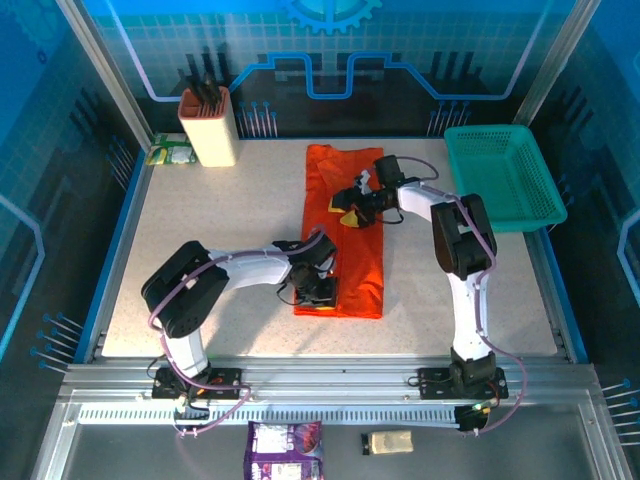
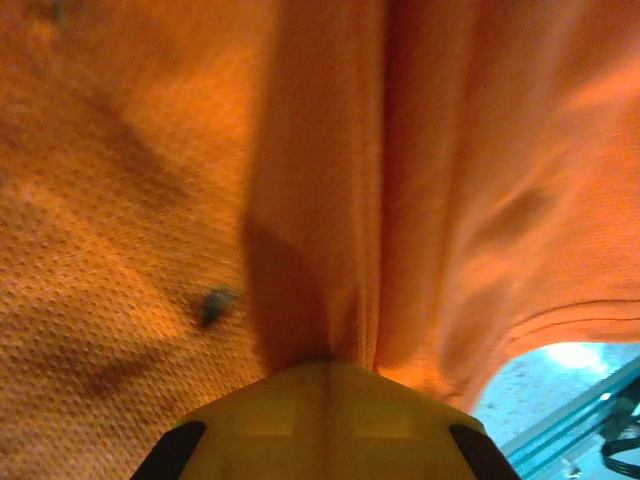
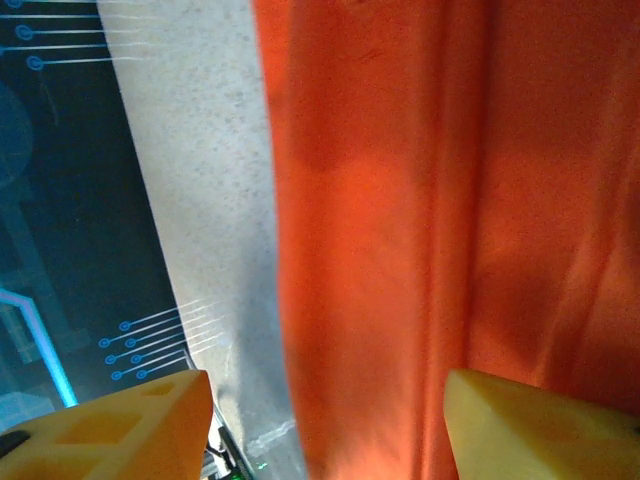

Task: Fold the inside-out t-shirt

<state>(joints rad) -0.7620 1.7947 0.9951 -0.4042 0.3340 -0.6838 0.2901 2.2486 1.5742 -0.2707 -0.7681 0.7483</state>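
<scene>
Looking at a speckled off-white tabletop [image 1: 220, 250] with blue edging, inside an aluminium-framed cell. Blue circuit-pattern panels [image 1: 420, 50] stand behind and at the sides.

Count:
- two black-and-white arms
- one bright orange-red thin cloth t-shirt [image 1: 345, 260]
- one teal-green plastic mesh basket [image 1: 497, 180], upper right of the top view
- one cream rectangular block holder [image 1: 210, 130] with dark handles sticking out, upper left
- one small green packet [image 1: 168, 153] just beside the holder
- one purple foil packet [image 1: 285, 450] and one small beige packet [image 1: 390, 441] on the ledge at the bottom edge

The t-shirt lies mid-table as a long narrow strip, running from the upper centre down toward the arm bases.

The left gripper [image 1: 318, 290] sits at the strip's lower left corner. In the left wrist view its yellow jaws are closed [image 2: 325, 365], pinching a ridge of the orange cloth [image 2: 330, 200].

The right gripper [image 1: 350, 212] is over the strip's upper half. In the right wrist view its jaws stand wide apart [image 3: 330, 425], with nothing clamped. One yellow finger [image 3: 120, 430] shows against the table and panel beyond at lower left. The other finger shows against the cloth [image 3: 400, 200] at lower right, so the shirt's edge appears between them.
</scene>
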